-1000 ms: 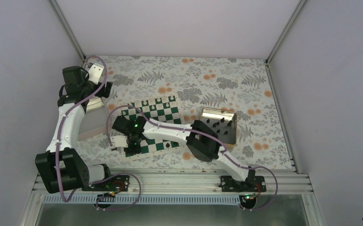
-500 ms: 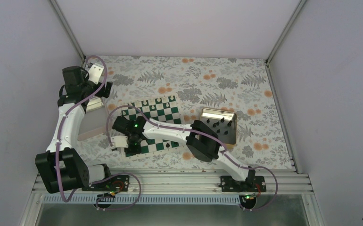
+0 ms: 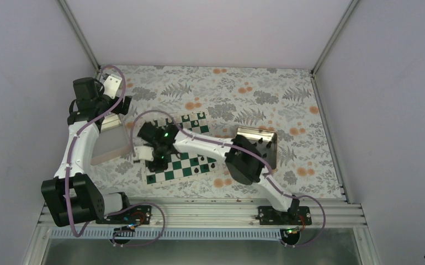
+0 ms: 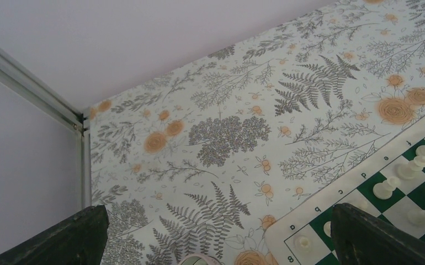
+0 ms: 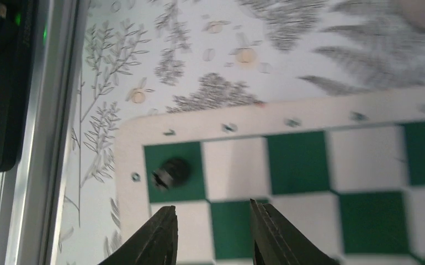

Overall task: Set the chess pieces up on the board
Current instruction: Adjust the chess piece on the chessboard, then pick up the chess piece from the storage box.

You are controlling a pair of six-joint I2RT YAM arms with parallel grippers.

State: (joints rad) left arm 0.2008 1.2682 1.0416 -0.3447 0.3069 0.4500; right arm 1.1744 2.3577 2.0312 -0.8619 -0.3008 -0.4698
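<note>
From above, we see the right arm reach leftward across the board [image 3: 185, 164], so that the right claw [image 3: 144, 154] hangs over the board's left edge, well away from the gold tray [image 3: 254, 131] on the right, where the spare black pieces [image 3: 257, 144] wait. That long reach makes sense to us, since the stock lies on one side and the square to fill on the other. A few dark pieces seem to stand along the board's near rows, though they are too small here for us to name. The left claw [image 3: 112, 84] is parked at the far left corner, we judge to stay clear of the working arm. In the left wrist view its two fingers [image 4: 61, 243] stand wide apart with nothing between them, looking idly over the flowered cloth [image 4: 227, 132] at a corner of the board, where white pieces [image 4: 420, 163] are lined up. In the right wrist view the right claw's fingers are parted and empty above the board, and one black piece [image 5: 169, 172] sits alone on the green corner square, just beyond the fingertips and touching neither. We cannot tell whether it stands upright. It sits free on its square, so we take this placement as done, with many pieces left in the tray.
</note>
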